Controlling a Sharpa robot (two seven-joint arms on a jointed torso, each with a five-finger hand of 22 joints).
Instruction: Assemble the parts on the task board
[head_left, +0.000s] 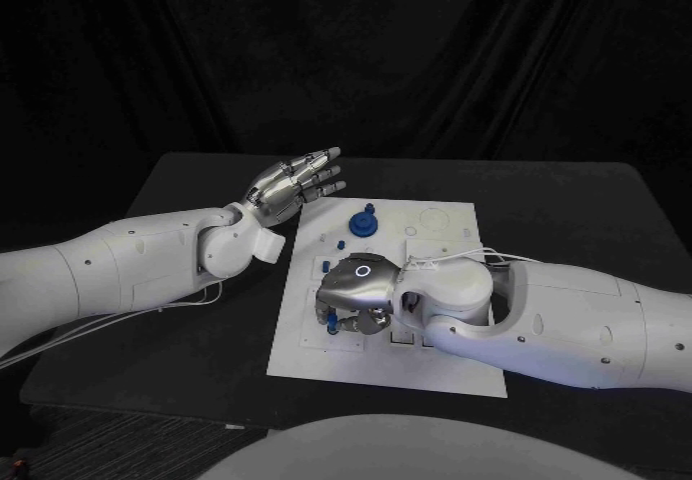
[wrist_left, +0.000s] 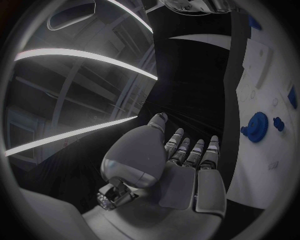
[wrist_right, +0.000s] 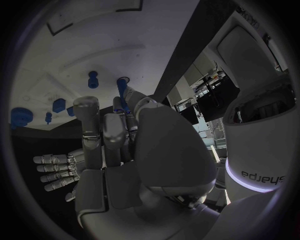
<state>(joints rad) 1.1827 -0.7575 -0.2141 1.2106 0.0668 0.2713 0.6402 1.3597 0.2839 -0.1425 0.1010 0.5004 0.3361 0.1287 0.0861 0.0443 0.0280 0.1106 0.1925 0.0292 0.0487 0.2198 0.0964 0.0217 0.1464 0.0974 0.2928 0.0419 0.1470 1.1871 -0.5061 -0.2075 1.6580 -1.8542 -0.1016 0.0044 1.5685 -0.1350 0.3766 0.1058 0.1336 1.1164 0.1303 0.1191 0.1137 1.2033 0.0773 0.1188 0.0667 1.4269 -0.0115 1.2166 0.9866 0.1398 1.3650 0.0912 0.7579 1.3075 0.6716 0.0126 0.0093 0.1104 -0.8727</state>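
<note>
The task board (head_left: 433, 300) lies in the middle of the black surface (head_left: 577, 200). On its far half we see a blue gear-shaped part (head_left: 365, 222) lying flat, with smaller blue parts (head_left: 340, 243) just near of it. At the near left of the board, a blue peg (head_left: 332, 322) sits under the fingers of the right robot hand (head_left: 361, 300).

In the right wrist view the blue peg (wrist_right: 122, 95) rises just beyond the fingertips (wrist_right: 87, 107), which curl toward it. We judge that it is pinched, not merely touched. We judge that this hand is seating or fetching the peg, which would explain its palm-down position directly over the board.

The left robot hand (head_left: 296, 182) hovers beside the far left corner of the board, fingers extended and side by side, holding nothing. We judge that it is parked off the board to leave working room for the other arm.
</note>
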